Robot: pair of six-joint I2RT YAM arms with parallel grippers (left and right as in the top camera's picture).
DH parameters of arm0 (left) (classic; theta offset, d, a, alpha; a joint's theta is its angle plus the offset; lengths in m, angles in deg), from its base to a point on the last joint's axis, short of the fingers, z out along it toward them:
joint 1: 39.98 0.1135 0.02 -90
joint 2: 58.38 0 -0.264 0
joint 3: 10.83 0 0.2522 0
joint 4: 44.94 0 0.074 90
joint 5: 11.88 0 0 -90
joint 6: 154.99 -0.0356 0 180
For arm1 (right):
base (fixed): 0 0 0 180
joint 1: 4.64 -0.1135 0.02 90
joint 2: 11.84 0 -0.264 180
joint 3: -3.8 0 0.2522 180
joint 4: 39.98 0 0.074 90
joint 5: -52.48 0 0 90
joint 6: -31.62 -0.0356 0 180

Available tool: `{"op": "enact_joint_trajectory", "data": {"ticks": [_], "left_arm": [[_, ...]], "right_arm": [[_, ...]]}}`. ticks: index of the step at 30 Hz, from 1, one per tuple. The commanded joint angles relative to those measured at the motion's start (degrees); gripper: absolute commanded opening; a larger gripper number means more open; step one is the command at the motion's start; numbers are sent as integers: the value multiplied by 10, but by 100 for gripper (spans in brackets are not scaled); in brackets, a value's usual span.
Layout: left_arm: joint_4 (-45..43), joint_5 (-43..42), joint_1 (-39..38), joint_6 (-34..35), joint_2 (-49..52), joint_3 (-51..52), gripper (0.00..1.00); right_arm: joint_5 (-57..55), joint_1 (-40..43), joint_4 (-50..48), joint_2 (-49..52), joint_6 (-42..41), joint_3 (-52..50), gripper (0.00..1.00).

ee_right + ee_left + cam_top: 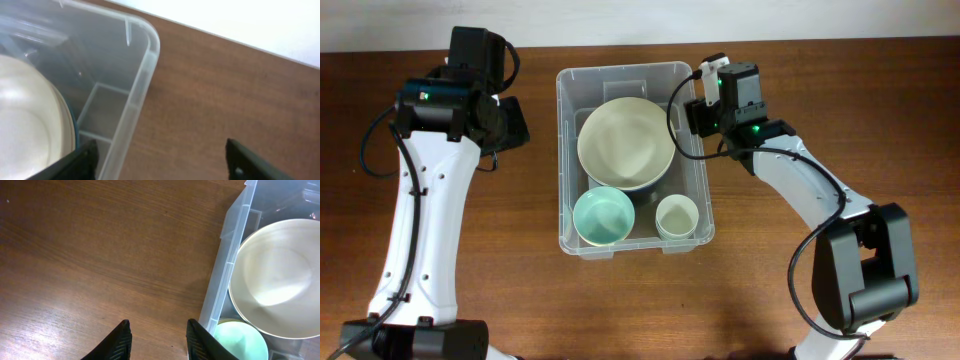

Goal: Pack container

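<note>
The clear container (562, 170) stands mid-table. Inside it are a large cream bowl (625, 143), a mint bowl (604, 216) and a small cream cup (676, 216). My left gripper (512, 125) hovers left of the container, open and empty. In the left wrist view its fingers (157, 341) are over bare wood beside the container wall (227, 265), with the cream bowl (280, 280) and mint bowl (242, 341) at the right. My right gripper (702, 100) is at the container's far right corner. It is wide open and empty (160, 162), with its fingers on either side of the rim (145, 65).
The brown wooden table (371, 231) surrounds the container on all sides. A white wall strip runs along the table's far edge (240, 20). Both arms reach in from the near side, one on each side of the container.
</note>
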Motion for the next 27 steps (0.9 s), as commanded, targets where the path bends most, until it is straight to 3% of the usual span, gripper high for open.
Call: {"op": "enact_joint_trajectory", "data": {"ticks": [1, 5, 6, 7, 17, 23, 27], "left_arm": [[0, 0, 2, 5, -6, -5, 38], [0, 0, 2, 5, -5, -5, 43], [-1, 0, 2, 5, -5, -5, 59], [-2, 0, 2, 5, -5, -5, 100], [1, 0, 2, 2, -8, -5, 100], [6, 1, -9, -74, -56, -5, 100], [0, 1, -18, -80, -123, 5, 100]], "right_arm": [[-2, -7, 35, -64, 3, 5, 86], [-4, 2, 120, -140, 5, 5, 99], [-3, 8, 149, -158, 5, 5, 99], [-3, 18, 189, -180, 5, 5, 99], [-2, 75, 309, -244, -26, 5, 99], [-36, 81, 349, -355, -102, -3, 99], [-79, 81, 371, -453, -129, -45, 99]]}}
